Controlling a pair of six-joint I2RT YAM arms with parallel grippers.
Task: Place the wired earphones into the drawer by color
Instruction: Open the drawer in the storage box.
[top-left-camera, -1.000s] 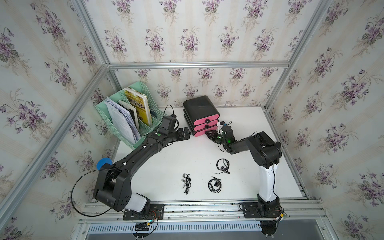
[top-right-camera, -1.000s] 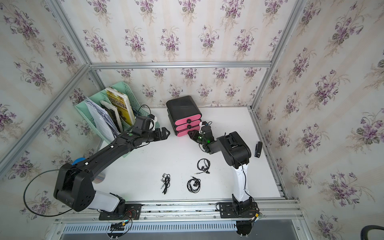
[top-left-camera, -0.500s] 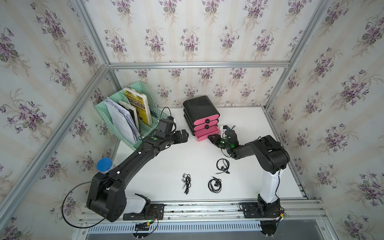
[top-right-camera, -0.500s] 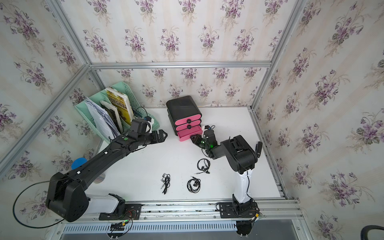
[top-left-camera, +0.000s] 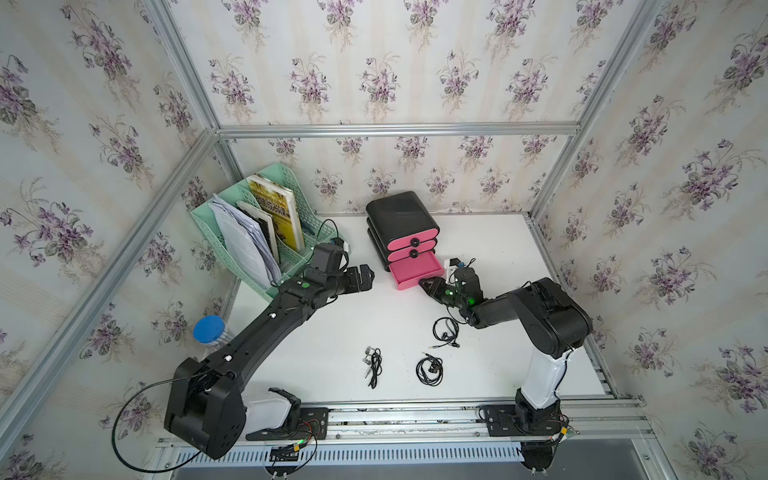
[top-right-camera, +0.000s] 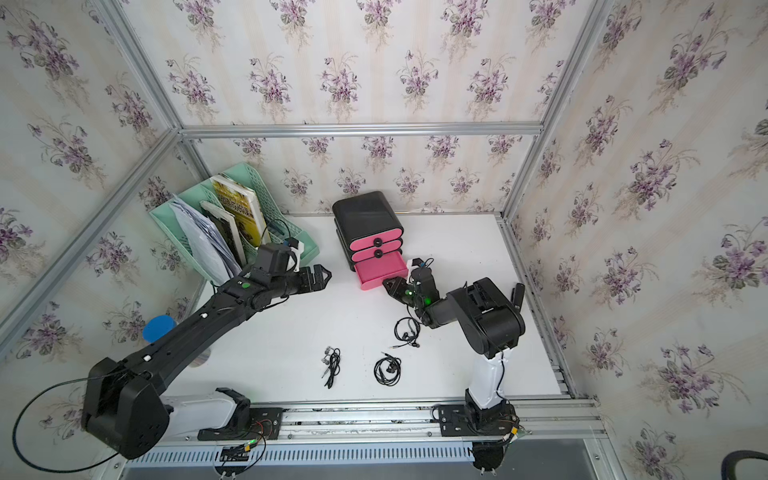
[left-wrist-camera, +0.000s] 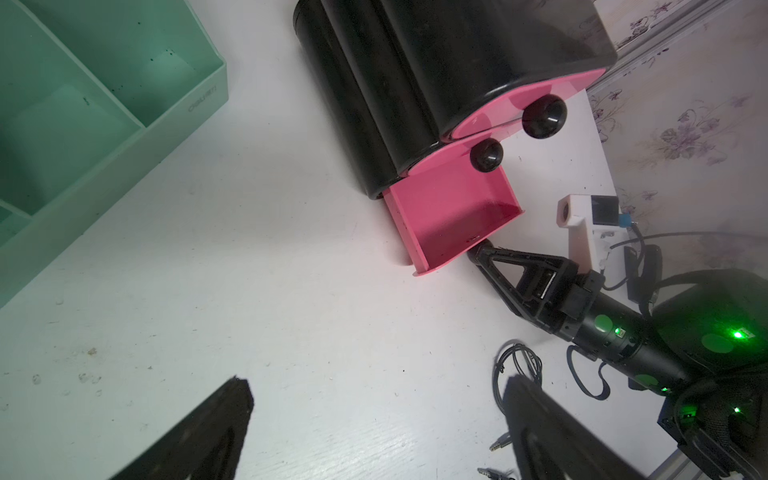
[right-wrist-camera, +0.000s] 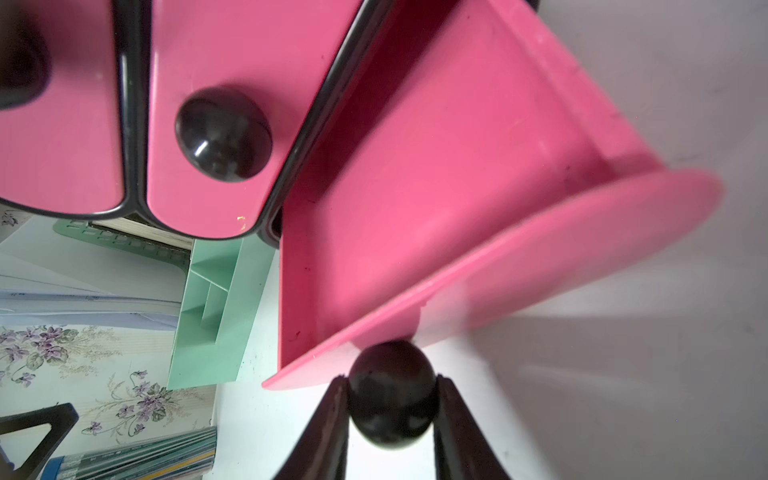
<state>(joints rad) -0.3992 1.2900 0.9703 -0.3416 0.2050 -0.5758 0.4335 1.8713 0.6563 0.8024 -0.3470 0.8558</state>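
Near the right gripper (top-left-camera: 424, 284), clamped on the drawer knob (right-wrist-camera: 392, 395), lie black earphones (top-left-camera: 445, 332).

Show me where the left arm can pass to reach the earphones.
Widest bare stretch: the table middle, bordered by the left gripper, the open drawer and the three earphones. Also bare: the back corner beside the drawer unit, behind the right arm. Crowded: around the earphones, by that arm; the right gripper grips the drawer knob.
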